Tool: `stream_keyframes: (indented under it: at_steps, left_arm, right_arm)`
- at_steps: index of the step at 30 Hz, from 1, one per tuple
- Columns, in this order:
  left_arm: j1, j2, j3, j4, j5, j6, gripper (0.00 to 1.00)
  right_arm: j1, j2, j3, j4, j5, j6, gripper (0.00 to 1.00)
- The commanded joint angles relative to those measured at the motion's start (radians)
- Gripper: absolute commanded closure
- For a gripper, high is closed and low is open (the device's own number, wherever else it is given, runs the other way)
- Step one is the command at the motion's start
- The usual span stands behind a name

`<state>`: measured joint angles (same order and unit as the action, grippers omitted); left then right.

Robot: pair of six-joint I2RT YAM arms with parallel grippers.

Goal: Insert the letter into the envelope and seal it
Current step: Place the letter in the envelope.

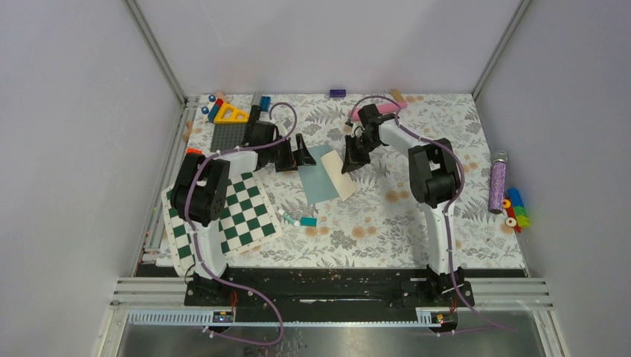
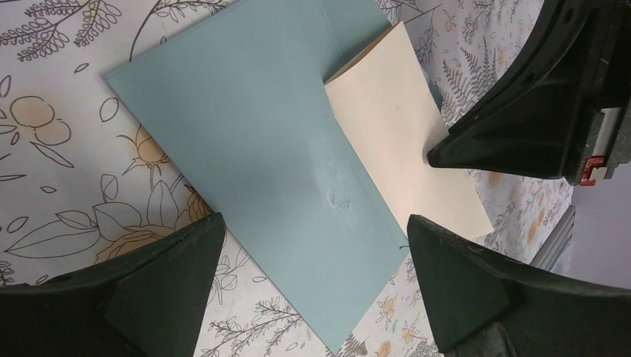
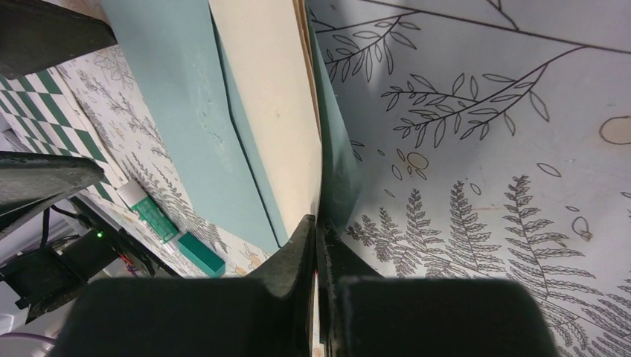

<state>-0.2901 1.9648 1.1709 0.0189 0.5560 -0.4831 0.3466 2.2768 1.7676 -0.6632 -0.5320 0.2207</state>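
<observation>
Two black-and-white arms, seen from above. The left arm point(image 1: 205, 193) rises from its base at 7 o'clock, elbow bent, and reaches toward 1 o'clock. The left gripper point(image 1: 298, 158) sits low, jaws wide apart. The right arm point(image 1: 435, 178) reaches from 5 toward 11 o'clock. The right gripper point(image 1: 348, 162) is pinched tight (on an edge of the letter point(image 3: 275, 111)).

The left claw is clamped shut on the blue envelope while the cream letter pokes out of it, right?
Not quite: the left gripper is open, its fingers spread apart over the envelope, gripping nothing, as the left wrist view shows. The letter doesn't poke out of the envelope either; it lies on top.
</observation>
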Motion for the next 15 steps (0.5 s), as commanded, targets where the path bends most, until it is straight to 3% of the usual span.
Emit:
stream_keyframes:
  at_steps: [1,15]
  left_arm:
    - [-0.007,0.022,0.023,-0.014,0.003,0.000,0.01]
    - [-0.015,0.041,0.057,-0.017,-0.002,0.004,0.01]
  right_arm:
    - [0.014,0.023,0.062,-0.062,0.036,-0.037,1.00]
    - [0.036,0.075,0.243,-0.170,0.165,-0.151,1.00]
